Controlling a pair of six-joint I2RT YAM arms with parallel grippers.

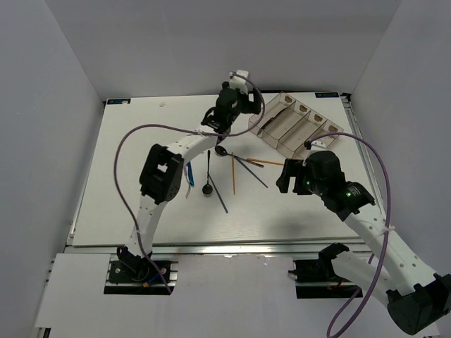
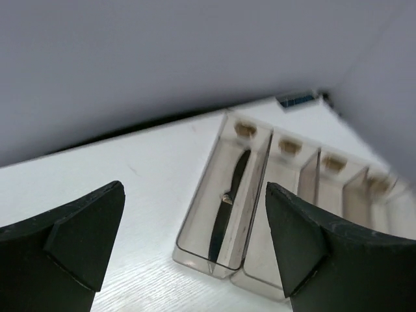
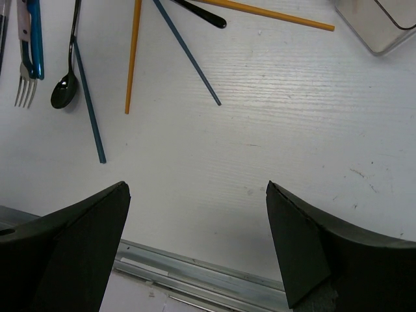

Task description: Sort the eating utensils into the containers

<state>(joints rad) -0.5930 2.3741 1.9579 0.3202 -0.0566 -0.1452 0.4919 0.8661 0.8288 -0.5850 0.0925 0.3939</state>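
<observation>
While I watch through the left wrist camera, I see the left pincer (image 2: pixel 194 190) spread wide with nothing in it. It hangs over the far side of the tabletop (image 2: pixel 156 182), just beside the four clear bins (image 2: pixel 279 214). A dark knife (image 2: pixel 227 205) lies flat in the bin at the left end of the row. Neither finger touches it. Each bin has a small tan mark at its far end.

My right pincer (image 3: pixel 195 192) is spread wide too and grips nothing. It hovers over a white part of the tabletop near the front edge. Past it, loose on the tabletop and outside the bins, lie a pale-handled fork (image 3: pixel 34 45) and a small black spoon (image 3: pixel 65 88). A blue-grey chopstick (image 3: pixel 90 110) starts right at the spoon's handle. Next comes an orange chopstick (image 3: pixel 132 58). Further right, a second blue-grey chopstick (image 3: pixel 189 55) and a second orange chopstick (image 3: pixel 273 16) slant away from each other.
</observation>
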